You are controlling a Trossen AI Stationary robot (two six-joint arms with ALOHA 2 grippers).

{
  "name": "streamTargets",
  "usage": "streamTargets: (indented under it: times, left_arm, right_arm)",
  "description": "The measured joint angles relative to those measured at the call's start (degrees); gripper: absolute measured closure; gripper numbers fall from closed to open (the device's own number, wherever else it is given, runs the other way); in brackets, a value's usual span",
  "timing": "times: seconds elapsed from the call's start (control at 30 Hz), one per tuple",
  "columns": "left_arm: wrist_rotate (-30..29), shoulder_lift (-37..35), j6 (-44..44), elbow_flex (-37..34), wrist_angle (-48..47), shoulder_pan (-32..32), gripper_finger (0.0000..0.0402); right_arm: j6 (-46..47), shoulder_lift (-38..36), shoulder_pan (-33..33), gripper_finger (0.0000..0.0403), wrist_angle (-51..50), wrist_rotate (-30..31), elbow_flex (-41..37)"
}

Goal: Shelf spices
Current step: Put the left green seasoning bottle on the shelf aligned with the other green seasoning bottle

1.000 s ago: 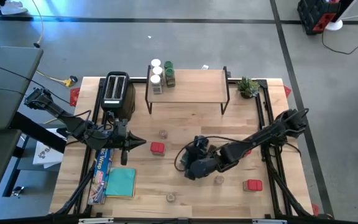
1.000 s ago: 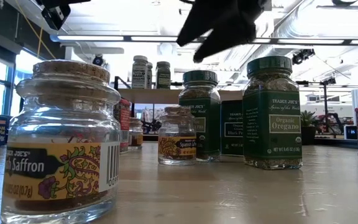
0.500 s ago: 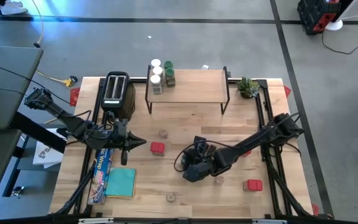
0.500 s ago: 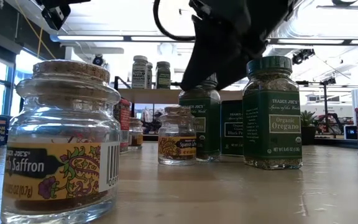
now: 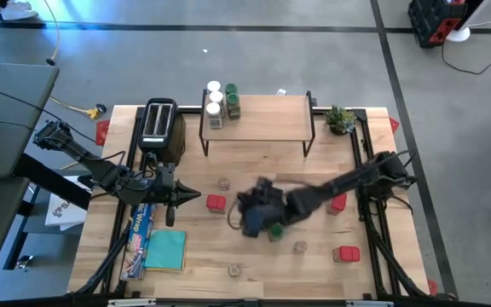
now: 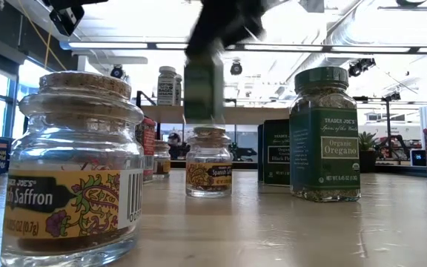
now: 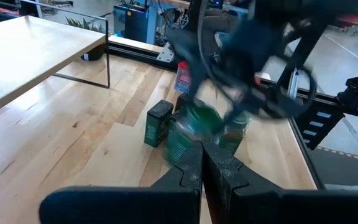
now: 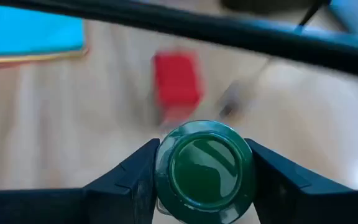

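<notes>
A light wooden bench [image 5: 314, 256] stood on a grey floor, with a black toaster [image 5: 159, 124] at its far left and a small potted plant [image 5: 341, 118] at its far right. Between them stood the shelf [image 5: 262, 119], carrying five jars at its left end: three white-lidded jars [image 5: 214, 95] and two green-lidded jars on the shelf [image 5: 232, 101].

Near the bench's middle, the right end effector [image 8: 204, 165] had its two fingers pressed against the sides of a green-lidded jar [image 8: 204, 165], which hung clear of the bench in the low view [image 6: 203, 89]. A red tin [image 5: 216, 204] lay just to its left. The left end effector [image 5: 190, 197] was fully closed on nothing, hovering over the left part of the bench.

A blue foil box [image 5: 137, 234] and a teal cloth [image 5: 165, 250] lay at the near left. In the low view, a cork-topped saffron jar [image 6: 76, 163] stood nearest, with an oregano jar [image 6: 325, 133] farther right.
</notes>
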Motion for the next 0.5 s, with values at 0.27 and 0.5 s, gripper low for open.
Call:
streamTargets:
  times: [0.27,0.5]
  left_arm:
    - [0.0,0.0,0.0,0.0,0.1,0.0,0.0401]
    - [0.0,0.0,0.0,0.0,0.4,0.0,0.0401]
  right_arm:
    - [-29.7,-0.3,-15.6,0.0213,-12.3,-14.2,20.8]
    - [-36.1,-0.2,-31.2,0.0213,-13.2,-28.6,24.3]
